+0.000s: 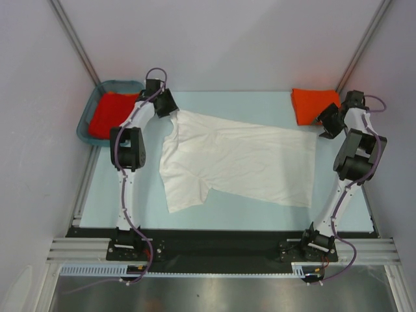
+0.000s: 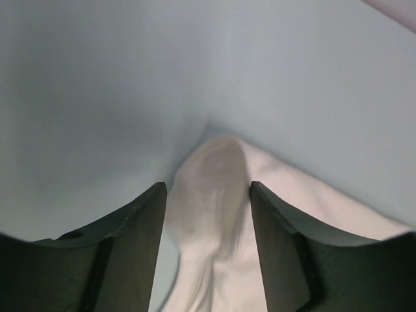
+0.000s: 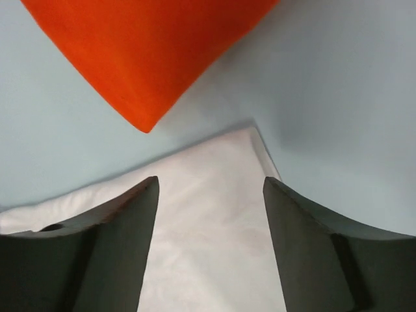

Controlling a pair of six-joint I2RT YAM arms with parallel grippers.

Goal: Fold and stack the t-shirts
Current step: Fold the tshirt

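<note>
A white t-shirt (image 1: 240, 162) lies spread flat on the pale blue table (image 1: 247, 101), plain side up. My left gripper (image 1: 170, 112) is at its far left corner, jaws apart, with a bunched fold of white cloth (image 2: 211, 188) between the fingers (image 2: 140, 234). My right gripper (image 1: 323, 129) is open over the shirt's far right corner (image 3: 214, 195). A folded orange-red t-shirt (image 1: 313, 104) lies just beyond that corner and also shows in the right wrist view (image 3: 149, 45). Another orange-red t-shirt (image 1: 110, 114) lies in the basket.
A teal plastic basket (image 1: 84, 123) stands at the far left, on the table's corner. Grey walls enclose the table on the left, back and right. The arm bases sit on a rail at the near edge.
</note>
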